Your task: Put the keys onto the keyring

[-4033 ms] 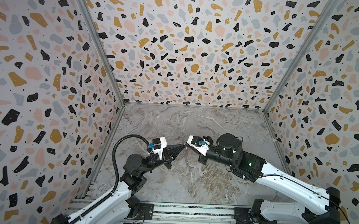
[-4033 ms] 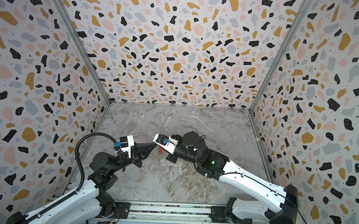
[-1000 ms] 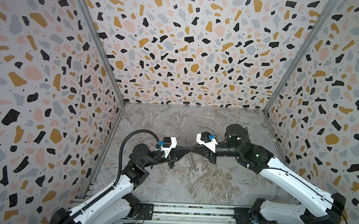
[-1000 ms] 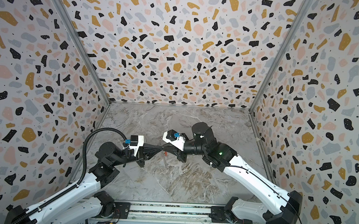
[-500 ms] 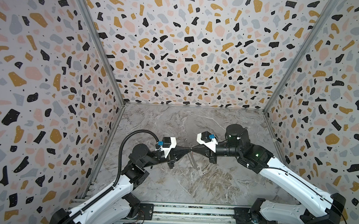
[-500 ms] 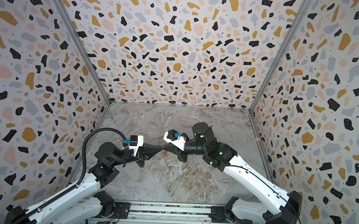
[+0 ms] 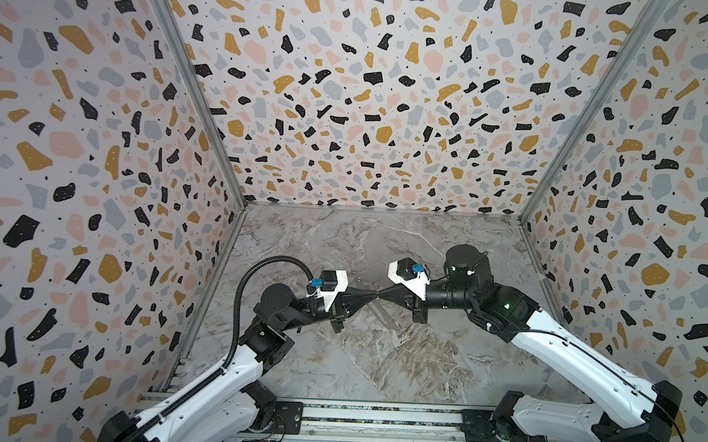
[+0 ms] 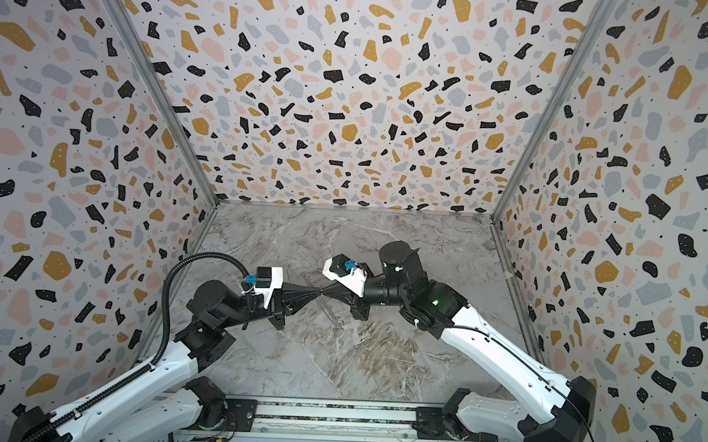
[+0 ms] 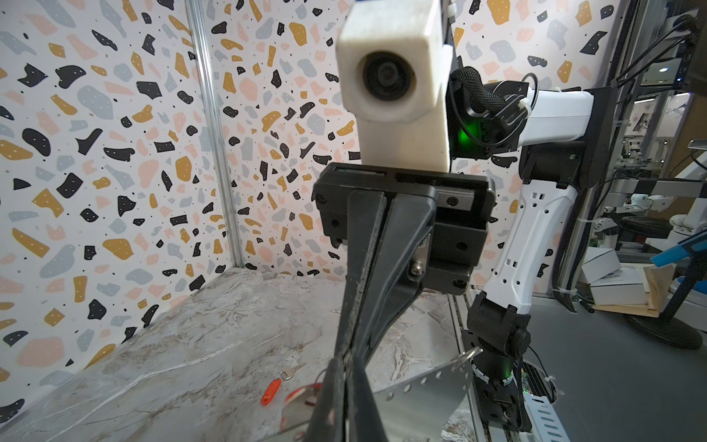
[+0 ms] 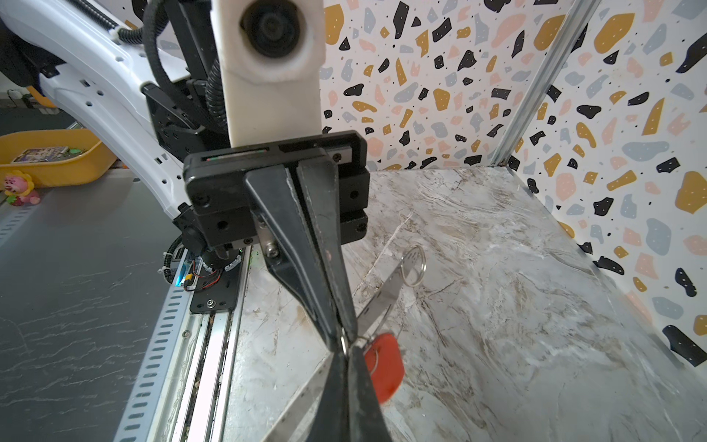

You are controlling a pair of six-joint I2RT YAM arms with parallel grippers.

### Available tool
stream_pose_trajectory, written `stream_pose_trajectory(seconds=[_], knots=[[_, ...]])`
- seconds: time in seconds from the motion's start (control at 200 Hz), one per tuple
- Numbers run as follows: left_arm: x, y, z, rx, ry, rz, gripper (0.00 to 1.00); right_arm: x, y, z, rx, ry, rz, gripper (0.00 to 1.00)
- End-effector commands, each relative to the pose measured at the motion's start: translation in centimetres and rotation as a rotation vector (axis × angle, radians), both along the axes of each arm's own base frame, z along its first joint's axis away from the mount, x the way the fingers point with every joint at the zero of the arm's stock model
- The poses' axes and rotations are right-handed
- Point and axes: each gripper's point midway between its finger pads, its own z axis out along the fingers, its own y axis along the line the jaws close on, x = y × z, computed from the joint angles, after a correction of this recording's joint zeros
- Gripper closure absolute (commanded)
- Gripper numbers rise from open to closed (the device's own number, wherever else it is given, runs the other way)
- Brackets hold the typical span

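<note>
Two robot arms, the left arm (image 7: 219,385) and the right arm (image 7: 578,354), are sharing one marbled surface (image 7: 378,364), each carrying one white camera (image 7: 334,283) and one pair of black fingers (image 7: 356,300). Two red-tagged keys are showing, a first key (image 9: 271,391) and a second key (image 10: 384,365), alongside one flat grey keyring (image 10: 386,291) bearing one small wire ring (image 10: 414,265).

The left tool (image 7: 373,294) and right tool (image 7: 381,294) meet tip to tip above the mid tabletop (image 7: 377,377). A tagged key (image 10: 384,365) sits just beside the tips, and a second key (image 9: 271,391) lies on the tabletop.
</note>
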Motion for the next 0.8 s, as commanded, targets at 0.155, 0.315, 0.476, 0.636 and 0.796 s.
stream_pose_trajectory(seconds=[0.155, 0.315, 0.476, 0.636, 0.796], knots=[[0.0, 0.8, 2.9, -0.063, -0.091, 0.058, 0.64, 2.0, -0.3, 1.3, 0.018, 0.016, -0.125, 1.0], [0.5, 1.5, 3.1, -0.082, -0.093, 0.12, 0.61, 3.7, -0.5, 1.3, 0.021, 0.053, -0.235, 1.0], [1.7, 2.5, 2.4, -0.094, -0.051, 0.218, 0.59, 5.4, -0.9, 2.6, 0.081, 0.105, -0.355, 1.0], [1.4, 2.5, 1.3, -0.098, -0.016, 0.203, 0.62, 7.4, -1.7, 4.4, 0.15, 0.135, -0.494, 1.0], [0.2, 2.0, 1.7, -0.168, 0.028, 0.12, 0.64, 8.2, -2.1, 5.5, 0.216, 0.126, -0.547, 1.0]])
